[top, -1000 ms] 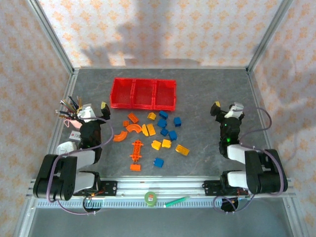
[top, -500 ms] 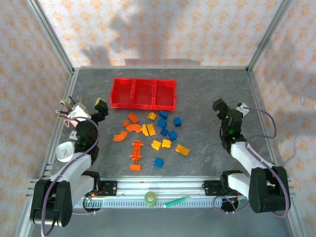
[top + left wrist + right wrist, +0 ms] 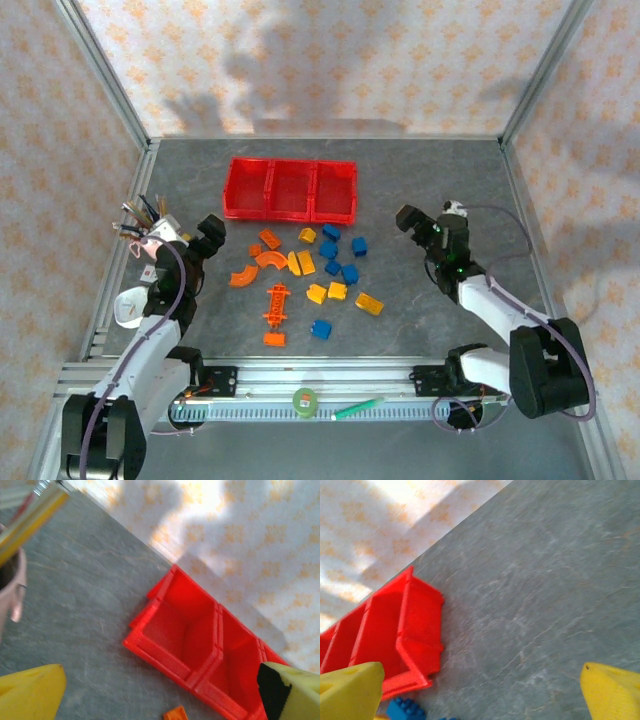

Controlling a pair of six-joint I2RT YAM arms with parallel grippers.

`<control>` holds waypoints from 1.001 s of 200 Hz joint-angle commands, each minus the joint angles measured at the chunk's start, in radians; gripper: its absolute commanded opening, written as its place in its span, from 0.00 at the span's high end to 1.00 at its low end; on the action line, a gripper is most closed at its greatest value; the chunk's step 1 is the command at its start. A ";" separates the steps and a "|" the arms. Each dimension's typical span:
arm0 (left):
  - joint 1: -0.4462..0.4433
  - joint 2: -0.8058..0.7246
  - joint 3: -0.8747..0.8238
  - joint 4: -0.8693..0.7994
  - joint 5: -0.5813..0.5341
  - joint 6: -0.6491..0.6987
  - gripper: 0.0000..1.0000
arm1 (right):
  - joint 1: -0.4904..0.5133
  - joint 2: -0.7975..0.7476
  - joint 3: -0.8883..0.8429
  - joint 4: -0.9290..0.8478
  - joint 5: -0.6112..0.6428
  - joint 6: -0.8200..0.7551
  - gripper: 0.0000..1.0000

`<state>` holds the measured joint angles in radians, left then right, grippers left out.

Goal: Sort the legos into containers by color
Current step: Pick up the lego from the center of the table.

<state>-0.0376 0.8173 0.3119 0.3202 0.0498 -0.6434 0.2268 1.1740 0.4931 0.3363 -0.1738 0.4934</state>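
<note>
The red containers (image 3: 185, 635) stand on the grey table (image 3: 80, 610). One orange lego (image 3: 175, 714) lies just beside them. At the left is a pink cup (image 3: 12, 585) with pencils (image 3: 30, 515). Two yellow fingertips (image 3: 30, 692) stand wide apart.

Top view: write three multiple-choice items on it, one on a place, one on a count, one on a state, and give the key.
1. Where do the bins stand relative to the loose bricks?
A. Beyond them, toward the back wall
B. Between them and the arm bases
C. To the right of the right arm

2. How many bins are joined in the row?
A. Two
B. Three
C. Five

3. How are the left gripper and the right gripper?
A. Both shut on bricks
B. Left shut, right open
C. Both open, holding nothing

Key:
1 A, the red row lies farther back than every brick.
2 B, the row shows three compartments side by side.
3 C, each wrist view shows the jaws wide apart with nothing between them.
</note>
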 commanded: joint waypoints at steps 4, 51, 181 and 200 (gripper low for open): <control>-0.074 -0.002 0.069 -0.171 0.035 -0.014 0.01 | 0.094 0.033 0.054 -0.034 -0.023 -0.054 0.00; -0.188 0.101 0.172 -0.343 0.034 -0.012 0.01 | 0.274 0.137 0.118 0.000 -0.020 -0.111 0.00; -0.345 0.672 0.564 -0.609 -0.104 0.162 0.06 | 0.493 0.310 0.163 0.108 0.035 -0.297 0.00; -0.351 0.767 0.637 -0.655 -0.135 0.181 0.08 | 0.494 0.309 0.149 0.126 0.053 -0.293 0.00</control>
<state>-0.3782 1.4944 0.8673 -0.2306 -0.0170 -0.5171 0.7155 1.4822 0.6624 0.4023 -0.1753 0.2260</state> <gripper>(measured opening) 0.928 0.997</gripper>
